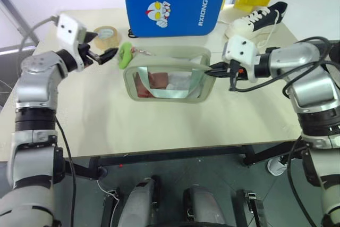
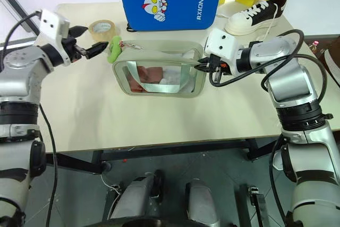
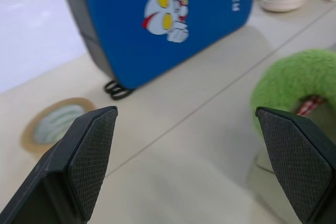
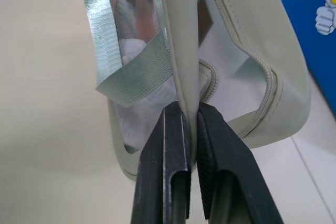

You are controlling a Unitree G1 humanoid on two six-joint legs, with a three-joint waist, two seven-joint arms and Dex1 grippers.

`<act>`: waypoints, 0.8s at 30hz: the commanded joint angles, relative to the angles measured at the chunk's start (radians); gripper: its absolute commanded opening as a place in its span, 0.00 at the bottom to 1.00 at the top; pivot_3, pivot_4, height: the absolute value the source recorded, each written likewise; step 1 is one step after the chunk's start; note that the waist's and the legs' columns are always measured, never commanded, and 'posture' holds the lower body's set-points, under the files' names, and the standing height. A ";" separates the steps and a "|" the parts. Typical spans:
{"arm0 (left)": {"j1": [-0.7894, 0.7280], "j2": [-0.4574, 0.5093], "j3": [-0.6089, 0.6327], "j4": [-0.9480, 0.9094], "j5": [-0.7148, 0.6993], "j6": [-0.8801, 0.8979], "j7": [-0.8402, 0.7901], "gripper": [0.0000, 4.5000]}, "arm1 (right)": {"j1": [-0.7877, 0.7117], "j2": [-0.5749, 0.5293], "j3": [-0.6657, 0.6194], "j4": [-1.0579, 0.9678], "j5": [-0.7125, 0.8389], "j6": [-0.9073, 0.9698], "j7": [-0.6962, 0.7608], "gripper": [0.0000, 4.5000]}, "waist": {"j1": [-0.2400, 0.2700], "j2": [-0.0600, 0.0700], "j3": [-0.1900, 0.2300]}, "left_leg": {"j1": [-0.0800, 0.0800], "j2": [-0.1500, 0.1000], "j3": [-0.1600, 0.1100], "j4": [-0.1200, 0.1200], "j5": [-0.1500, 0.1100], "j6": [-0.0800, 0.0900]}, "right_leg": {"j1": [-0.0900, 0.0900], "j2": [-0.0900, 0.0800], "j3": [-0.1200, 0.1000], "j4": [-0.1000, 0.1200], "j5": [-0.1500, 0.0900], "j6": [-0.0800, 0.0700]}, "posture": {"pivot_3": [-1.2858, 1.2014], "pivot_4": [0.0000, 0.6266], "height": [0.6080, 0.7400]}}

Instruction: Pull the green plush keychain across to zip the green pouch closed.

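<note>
- Your right gripper (image 4: 190,129) is pinched tight on the edge of the green pouch (image 1: 169,81) at its near end.
- Your left gripper (image 1: 102,53) stands spread wide, holding nothing.
- The green plush keychain (image 1: 125,55) lies just ahead of your left fingertips (image 3: 94,156), at the pouch's far corner on the table (image 1: 159,126).

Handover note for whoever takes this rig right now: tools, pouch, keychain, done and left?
Right tool: shut on the green pouch, pinching its edge at the robot's right end.
Left tool: open, level, just short of the green plush keychain, not gripping it.
Pouch lies on the table, keychain at its far left corner.
Done: pouch pinned.
Left: grip keychain, pull it across to zip the pouch shut.
</note>
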 commanded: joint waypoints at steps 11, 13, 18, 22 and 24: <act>-0.029 0.040 0.007 -0.032 -0.030 0.048 -0.139 1.00 | -0.006 0.010 -0.003 -0.025 0.002 -0.023 -0.018 0.02 | 0.001 0.000 0.000 | 0.000 0.000 0.000 0.000 0.000 0.000 | 0.000 0.000 0.000 0.000 0.000 0.000 | 0.52 0.24 1.00; -0.033 0.034 -0.004 -0.013 -0.013 0.032 -0.136 1.00 | -0.007 0.013 -0.003 -0.028 0.002 -0.017 -0.020 0.02 | 0.001 0.000 0.000 | 0.000 0.000 0.000 0.000 0.000 0.000 | 0.000 0.000 0.000 0.000 0.000 0.000 | 0.52 0.24 1.00; -0.043 0.001 -0.025 0.028 0.013 0.001 -0.126 1.00 | -0.006 0.021 -0.003 -0.046 0.012 0.005 -0.024 0.02 | 0.001 0.000 0.000 | 0.000 0.000 0.000 0.000 0.000 0.000 | 0.001 0.000 0.000 0.000 0.000 0.000 | 0.52 0.24 1.00; -0.063 -0.018 -0.033 0.074 0.037 -0.026 -0.106 0.81 | -0.007 0.025 -0.003 -0.052 0.017 0.018 -0.024 0.00 | 0.001 0.000 0.000 | 0.001 0.000 0.000 0.001 0.000 0.000 | 0.001 0.000 0.000 0.000 0.000 0.000 | 0.52 0.24 1.00; -0.067 -0.024 -0.033 0.083 0.036 -0.041 -0.109 0.58 | -0.006 0.029 -0.002 -0.048 0.016 0.019 -0.026 0.00 | 0.000 0.000 0.000 | 0.001 0.000 0.000 0.001 0.000 0.000 | 0.001 0.000 0.000 0.000 0.000 0.000 | 0.52 0.24 1.00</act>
